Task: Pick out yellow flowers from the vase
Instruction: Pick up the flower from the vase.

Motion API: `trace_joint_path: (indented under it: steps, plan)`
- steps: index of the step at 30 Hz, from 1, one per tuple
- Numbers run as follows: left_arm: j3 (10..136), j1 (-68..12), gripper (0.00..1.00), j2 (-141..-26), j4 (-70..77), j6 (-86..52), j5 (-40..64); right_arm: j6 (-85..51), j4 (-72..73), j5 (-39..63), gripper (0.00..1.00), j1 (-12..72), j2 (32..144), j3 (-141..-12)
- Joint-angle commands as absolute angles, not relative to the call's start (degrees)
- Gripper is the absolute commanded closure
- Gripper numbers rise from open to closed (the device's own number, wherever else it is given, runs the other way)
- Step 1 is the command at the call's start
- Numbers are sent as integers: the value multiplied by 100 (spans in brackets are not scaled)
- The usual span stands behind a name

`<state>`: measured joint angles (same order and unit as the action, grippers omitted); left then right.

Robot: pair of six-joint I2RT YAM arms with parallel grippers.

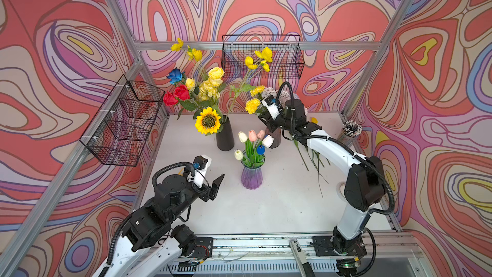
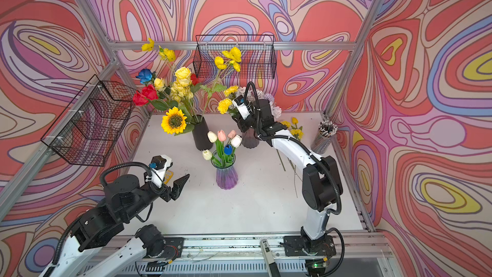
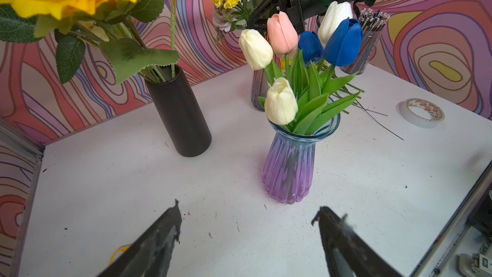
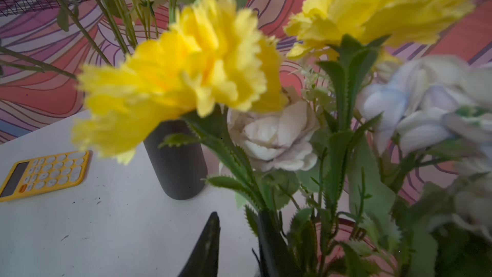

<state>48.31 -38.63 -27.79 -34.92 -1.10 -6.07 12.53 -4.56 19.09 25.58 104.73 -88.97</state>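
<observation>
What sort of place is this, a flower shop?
Probably a robot test booth, not a shop: a left arm and right arm mounted on a rail, a metal frame with printed walls, flowers in vases.

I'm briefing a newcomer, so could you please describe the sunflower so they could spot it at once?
Find the tall black cylindrical vase near the back of the white table. The lowest bloom of its bouquet, leaning out beside the rim, is the sunflower: the only flower with a dark brown centre ringed by flat yellow petals.
</observation>
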Motion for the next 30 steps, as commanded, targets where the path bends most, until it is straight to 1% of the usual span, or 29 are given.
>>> trace_joint_path:
  steps: [1,7,16,24,30]
  plan:
    - [4913,-3841,16,-2690,-3463,-129,-658,1468,-498,1608,73,2606,10632,-9188]
    - [4842,-3841,16,-2572,-3525,-141,-712,1516,-521,1257,72,2644,10714,-9265]
    - [4825,-3841,16,-2496,-3570,-152,-771,1604,-605,908,71,2654,10488,-9202]
    - [4772,-3841,16,-2502,-3509,-160,-762,1706,-809,1081,68,2654,10705,-9409]
    - [4772,-3841,16,-2432,-3563,-170,-808,1679,-747,894,68,2652,10714,-9435]
